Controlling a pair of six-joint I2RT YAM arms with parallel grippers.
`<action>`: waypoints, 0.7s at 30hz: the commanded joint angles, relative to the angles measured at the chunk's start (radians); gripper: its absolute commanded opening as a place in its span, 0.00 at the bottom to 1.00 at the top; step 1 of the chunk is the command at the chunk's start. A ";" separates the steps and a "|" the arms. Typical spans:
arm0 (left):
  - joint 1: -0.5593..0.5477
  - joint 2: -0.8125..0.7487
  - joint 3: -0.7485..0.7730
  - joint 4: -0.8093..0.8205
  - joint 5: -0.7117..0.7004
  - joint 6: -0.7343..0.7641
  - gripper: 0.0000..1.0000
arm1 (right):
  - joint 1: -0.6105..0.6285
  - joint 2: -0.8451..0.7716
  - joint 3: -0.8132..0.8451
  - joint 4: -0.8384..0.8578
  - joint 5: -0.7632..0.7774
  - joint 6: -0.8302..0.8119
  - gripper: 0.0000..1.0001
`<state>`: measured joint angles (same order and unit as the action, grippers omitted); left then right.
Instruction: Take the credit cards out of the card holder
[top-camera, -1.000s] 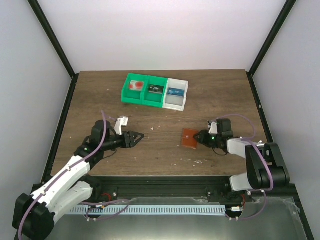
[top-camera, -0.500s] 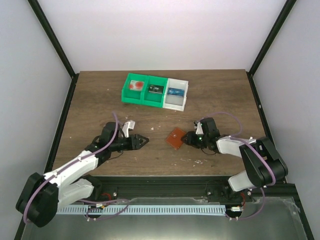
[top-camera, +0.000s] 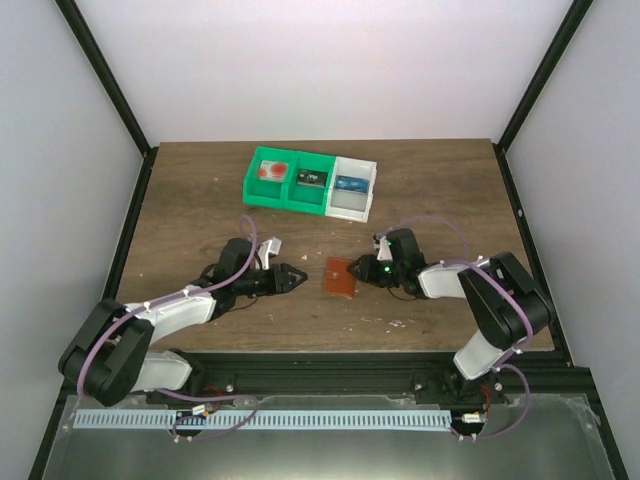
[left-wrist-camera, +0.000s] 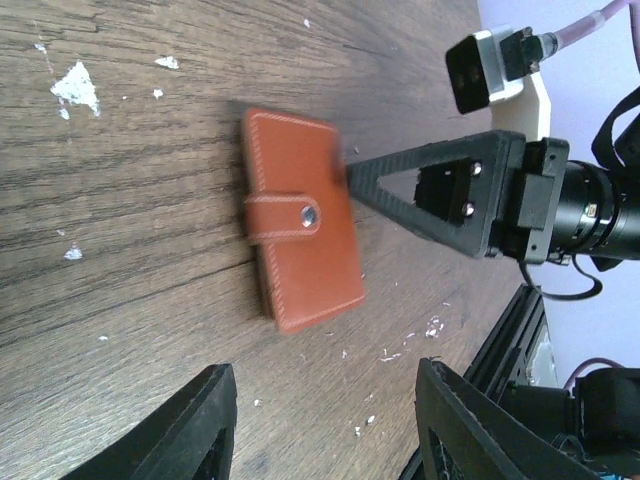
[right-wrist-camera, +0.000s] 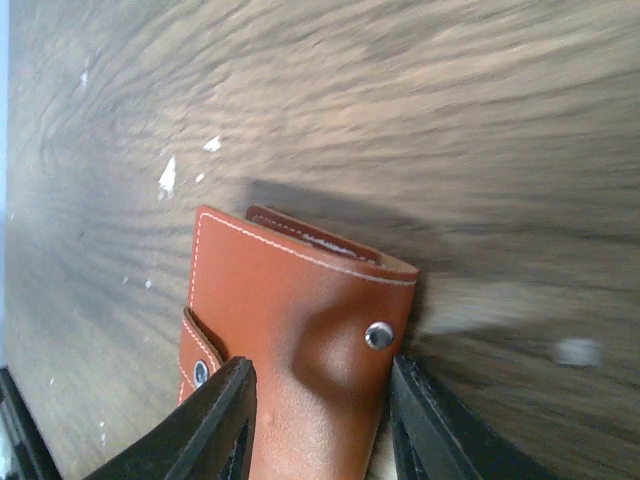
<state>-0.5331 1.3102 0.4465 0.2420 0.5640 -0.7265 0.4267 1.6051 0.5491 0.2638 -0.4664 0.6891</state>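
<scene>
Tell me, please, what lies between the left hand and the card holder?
Only bare wooden table lies between the left hand and the card holder, seen in the left wrist view.

You see the card holder (top-camera: 340, 278) lying on the bench (top-camera: 200, 190), between the two grippers: the left gripper (top-camera: 296, 277) near on its left, the right gripper (top-camera: 360, 272) at its right edge. Behind them, toward the far edge, sits a row of bins (top-camera: 310, 184).

Tabletop (top-camera: 200, 190): we see dark wood grain, flecked with small white specks.
Bins (top-camera: 310, 184): we count a row of three near the far edge, two green, one white.
Bin contents: small items, too small to identify.
</scene>
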 joint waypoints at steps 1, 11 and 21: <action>-0.005 -0.015 -0.017 0.043 0.022 0.005 0.51 | 0.094 0.053 0.038 -0.008 -0.059 -0.044 0.39; -0.005 0.034 -0.044 0.088 0.047 0.011 0.34 | 0.161 0.001 0.036 -0.090 -0.012 -0.042 0.37; -0.005 0.197 0.007 0.155 0.049 0.078 0.28 | 0.215 -0.051 -0.049 0.039 0.073 0.206 0.45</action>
<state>-0.5358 1.4574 0.4206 0.3321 0.6117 -0.7033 0.5987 1.5593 0.5217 0.2417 -0.4526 0.8021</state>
